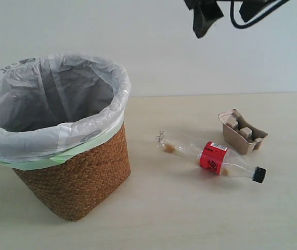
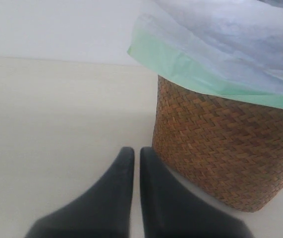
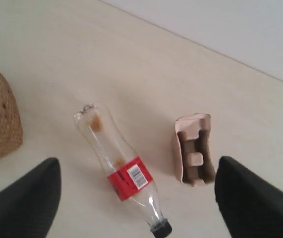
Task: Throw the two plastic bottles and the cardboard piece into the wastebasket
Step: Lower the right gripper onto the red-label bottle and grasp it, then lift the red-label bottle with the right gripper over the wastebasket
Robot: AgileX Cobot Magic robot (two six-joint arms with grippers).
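Well, the wicker wastebasket [image 1: 75, 182] is lined with a crinkled white bag [image 1: 49, 99], pale green at the edge. My left end effector [image 2: 137, 151], pinched together on nothing, sits just beside its woven wall. My right end effector [image 3: 137, 163] hangs spread wide, unladen, above the clear red-labelled bottle [image 1: 210, 156] lying on the worktop [image 1: 190, 219], moulded pulp tray [image 1: 243, 133] beside it.

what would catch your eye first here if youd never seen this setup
The big white-lined wicker wastebasket dominates the left of the exterior view. To its right a red-label bottle lies on its side on the table, the cardboard piece just beyond it. The right end effector hangs open above both.
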